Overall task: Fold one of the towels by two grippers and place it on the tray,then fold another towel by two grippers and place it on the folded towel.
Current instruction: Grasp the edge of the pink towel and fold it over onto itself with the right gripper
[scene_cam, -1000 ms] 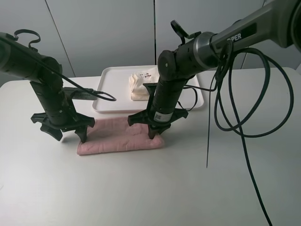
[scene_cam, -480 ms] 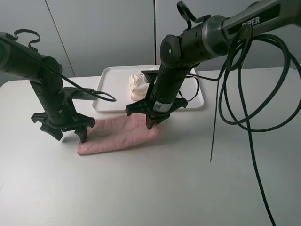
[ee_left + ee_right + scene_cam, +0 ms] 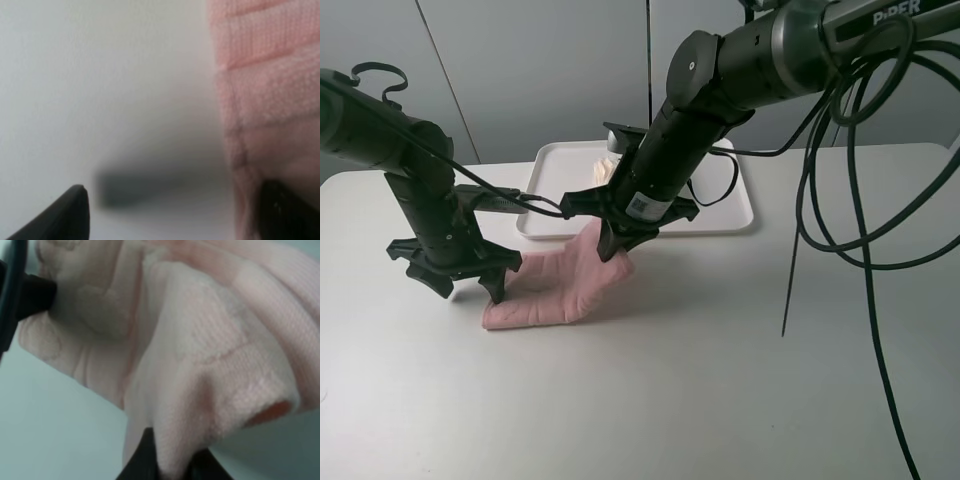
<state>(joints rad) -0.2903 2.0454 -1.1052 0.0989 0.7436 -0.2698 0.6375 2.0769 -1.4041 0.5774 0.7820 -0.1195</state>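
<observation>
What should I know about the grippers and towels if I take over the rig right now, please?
Left gripper: open, down at the pink towel's left end, gripping nothing.
Right gripper: shut on that towel's right end, held raised off the table.
Done: cream-white towel lies on the tray, mostly hidden by the right arm.
Left: finish folding the pink towel, then place it on the cream-white one.

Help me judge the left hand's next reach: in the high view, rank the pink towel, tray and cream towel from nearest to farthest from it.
1. Pink towel: on the table right beside the left hand, far end raised.
2. Tray: behind it, toward the back of the table.
3. Cream towel: on the tray, mostly hidden by the other arm.
</observation>
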